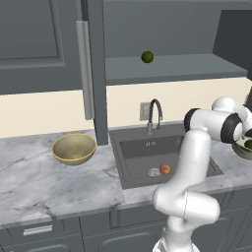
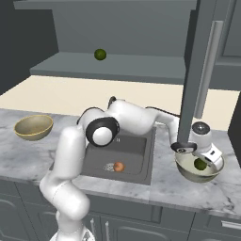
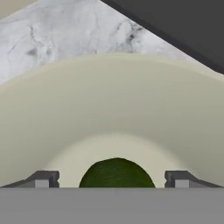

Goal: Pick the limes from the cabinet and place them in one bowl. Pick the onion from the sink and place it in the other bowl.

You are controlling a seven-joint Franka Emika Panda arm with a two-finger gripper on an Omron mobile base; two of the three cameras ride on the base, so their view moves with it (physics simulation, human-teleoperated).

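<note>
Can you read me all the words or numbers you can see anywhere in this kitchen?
None can be read. Tiny pale marks on the back wall of the sink, below the faucet, are too small and blurred to make out. The bowls, cabinet door and counter carry no writing.

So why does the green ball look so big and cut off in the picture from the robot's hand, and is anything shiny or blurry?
In the hand view the camera sits close above the lime, so it looms large and the bottom band cuts it off; the pale bowl looks soft, without glare. In the left base view the onion has a small pale shine. In the right base view everything looks sharp and evenly lit.
</note>
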